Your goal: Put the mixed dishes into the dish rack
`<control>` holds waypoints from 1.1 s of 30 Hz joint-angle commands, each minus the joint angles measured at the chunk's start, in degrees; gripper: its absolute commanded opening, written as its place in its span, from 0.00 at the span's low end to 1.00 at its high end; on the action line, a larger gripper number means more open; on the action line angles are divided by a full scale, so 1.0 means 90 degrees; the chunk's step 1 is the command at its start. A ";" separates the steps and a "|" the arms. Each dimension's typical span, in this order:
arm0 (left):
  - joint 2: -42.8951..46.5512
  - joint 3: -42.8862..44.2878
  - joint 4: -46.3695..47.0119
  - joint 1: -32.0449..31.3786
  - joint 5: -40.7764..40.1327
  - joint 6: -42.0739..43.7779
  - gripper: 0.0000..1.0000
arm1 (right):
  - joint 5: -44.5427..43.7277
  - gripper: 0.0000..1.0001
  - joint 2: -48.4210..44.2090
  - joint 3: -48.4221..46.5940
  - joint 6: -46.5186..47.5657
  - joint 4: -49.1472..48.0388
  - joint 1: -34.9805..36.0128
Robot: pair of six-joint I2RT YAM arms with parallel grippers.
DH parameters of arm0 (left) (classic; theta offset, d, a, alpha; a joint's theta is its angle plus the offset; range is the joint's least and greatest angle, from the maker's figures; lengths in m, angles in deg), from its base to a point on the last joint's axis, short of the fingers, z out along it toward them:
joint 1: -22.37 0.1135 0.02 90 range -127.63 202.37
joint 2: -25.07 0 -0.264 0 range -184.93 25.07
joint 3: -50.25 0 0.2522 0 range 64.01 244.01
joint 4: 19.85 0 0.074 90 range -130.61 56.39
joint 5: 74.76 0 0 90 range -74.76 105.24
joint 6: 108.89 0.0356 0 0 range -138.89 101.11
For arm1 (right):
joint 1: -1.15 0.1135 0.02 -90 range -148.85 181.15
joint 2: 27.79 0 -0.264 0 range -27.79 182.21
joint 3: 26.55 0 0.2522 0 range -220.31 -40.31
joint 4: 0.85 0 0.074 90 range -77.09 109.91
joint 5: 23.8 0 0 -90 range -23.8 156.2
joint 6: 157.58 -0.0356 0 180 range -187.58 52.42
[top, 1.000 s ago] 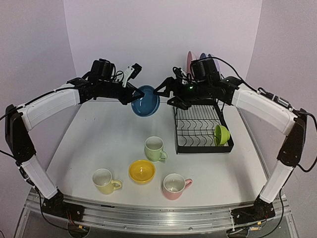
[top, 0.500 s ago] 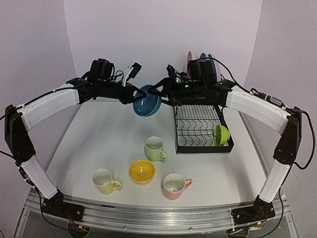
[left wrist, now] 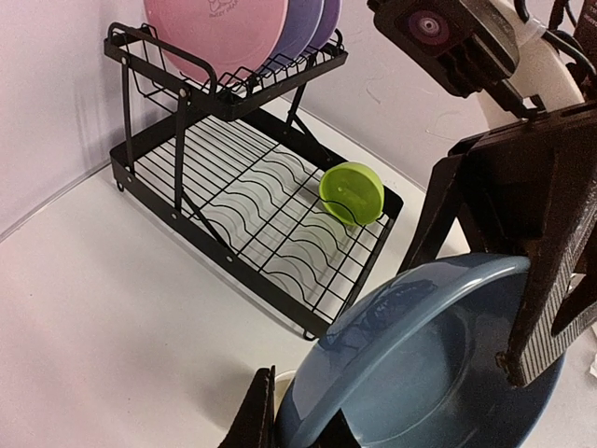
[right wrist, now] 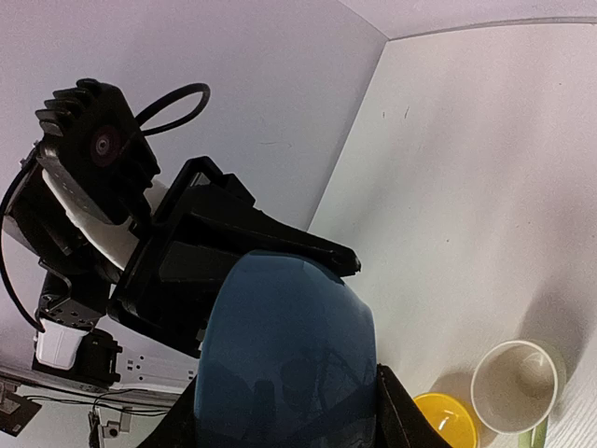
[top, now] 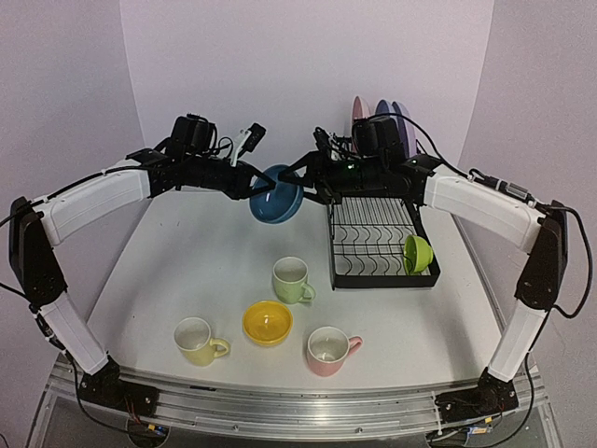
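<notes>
L gripper [top: 257, 183] is clamped on the left-side rim of the dark blue glossy ceramic bowl [top: 276, 199]. It holds the bowl tilted in the air over the white table [top: 187, 252], just left of the black two-tier wire dish rack [top: 381, 283]. In the L wrist view one of its fingers [left wrist: 254, 420] shows at the bowl's lower edge, w/ the rim pinched.

R gripper [top: 298, 175] is at the opposite rim, jaws parted. In the L wrist view its black fingers [left wrist: 552, 271] straddle the bowl wall, one over the inside and one behind the outside, w/ a gap btwn them. Can't tell if either pad touches. In the R wrist view the bowl fills the space btwn its two fingertips.

Rack, upper shelf: round pink plate [top: 357, 106], lilac plate [top: 382, 105] and blue plate [top: 400, 112] stand upright in the slots, side by side. Lower tray: small green bowl [top: 417, 253] on its edge at the near right corner.

On the table, nearer the arm bases and apart from each other: pale green mug [top: 293, 279], yellow bowl [top: 268, 322], yellow mug [top: 198, 341], pink mug [top: 328, 349]. All upright.
</notes>
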 commanded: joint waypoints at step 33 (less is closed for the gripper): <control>0.0384 -0.0150 0.0621 -0.0034 -0.0095 0.0377 0.75 | -0.5868 0.00 -0.1076 -0.0214 0.1789 0.4744 0.0327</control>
